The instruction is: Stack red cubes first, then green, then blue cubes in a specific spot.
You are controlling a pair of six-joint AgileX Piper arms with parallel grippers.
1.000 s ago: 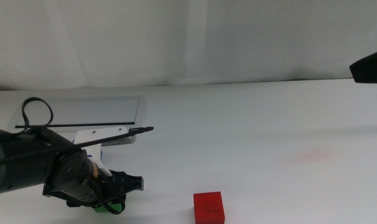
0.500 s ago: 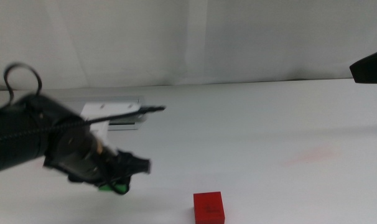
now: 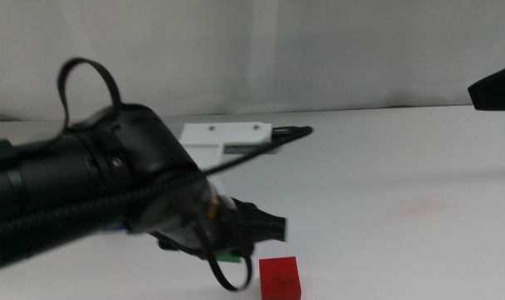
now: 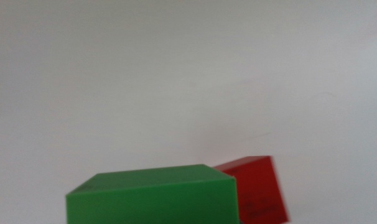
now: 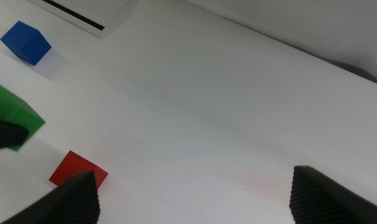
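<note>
Cubes: one red [image 5: 78, 169], one green [image 5: 13, 114], one blue [image 5: 26, 42].

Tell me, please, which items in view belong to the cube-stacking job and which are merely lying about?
Belongs to the job:
- red cube, on the table
- green cube, carried by the left gripper
- blue cube, on the table

Lying about:
- grey-framed panel
- right gripper, open, waiting

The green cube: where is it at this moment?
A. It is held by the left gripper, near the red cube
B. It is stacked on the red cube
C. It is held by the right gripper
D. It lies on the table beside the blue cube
A: the green cube sits in the left gripper, raised off the table close to the red cube, not yet on it.
</note>
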